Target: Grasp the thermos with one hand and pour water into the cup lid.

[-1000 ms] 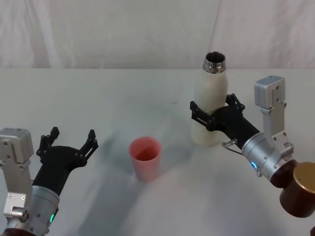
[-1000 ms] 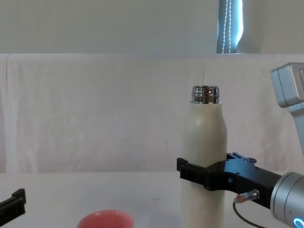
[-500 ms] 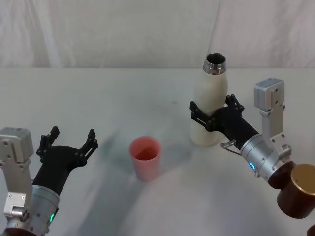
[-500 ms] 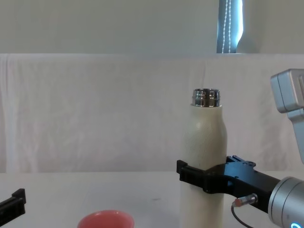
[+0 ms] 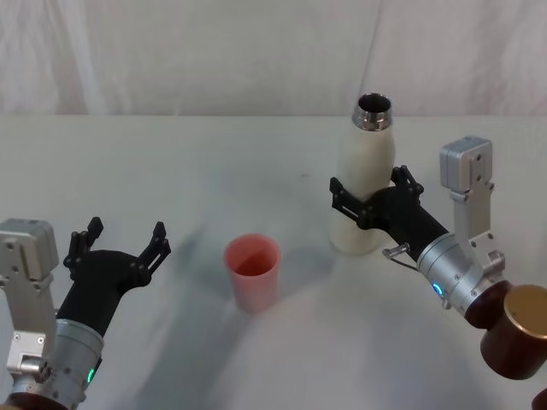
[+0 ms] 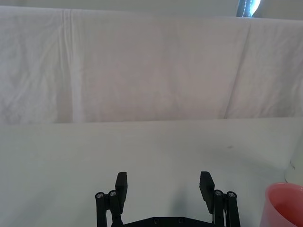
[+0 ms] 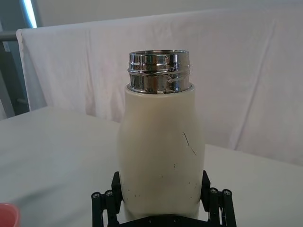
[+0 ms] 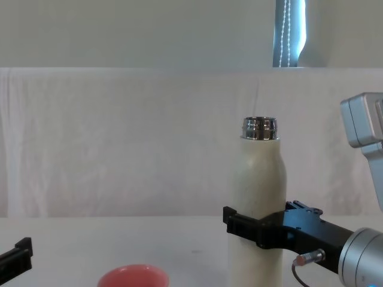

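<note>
The work surface is a table covered with a plain white cloth, and a white draped backdrop rises along its far edge at 12 o'clock. The pink-red cup lid stands upright and open near the table's centre. The cream-white thermos stands upright with its silver neck uncapped, at about 2 o'clock from the cup lid and apart from it.
</note>
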Available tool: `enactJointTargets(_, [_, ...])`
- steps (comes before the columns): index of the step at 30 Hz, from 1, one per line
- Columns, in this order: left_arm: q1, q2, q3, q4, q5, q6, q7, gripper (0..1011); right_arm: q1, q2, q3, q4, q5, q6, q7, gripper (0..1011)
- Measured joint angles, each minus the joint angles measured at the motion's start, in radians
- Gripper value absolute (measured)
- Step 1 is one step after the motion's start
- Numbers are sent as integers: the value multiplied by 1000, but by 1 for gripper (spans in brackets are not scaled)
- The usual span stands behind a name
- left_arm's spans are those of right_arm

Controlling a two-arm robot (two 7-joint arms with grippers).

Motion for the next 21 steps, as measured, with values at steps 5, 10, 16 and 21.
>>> enactJointTargets(5, [0, 0, 0, 0, 0, 0, 0, 1001, 0, -2, 2, 8, 1, 0, 2, 960])
enactJointTargets(10, [0, 0, 0, 0, 0, 0, 0, 1001, 0, -4, 3, 13, 3, -2, 3, 960])
enactJointTargets(16, [0, 0, 0, 0, 0, 0, 0, 1001, 2, -5, 4, 18, 6, -4, 5, 960])
enactJointTargets(21, [0, 0, 0, 0, 0, 0, 0, 1001, 3, -5, 5, 20, 7, -4, 6, 972])
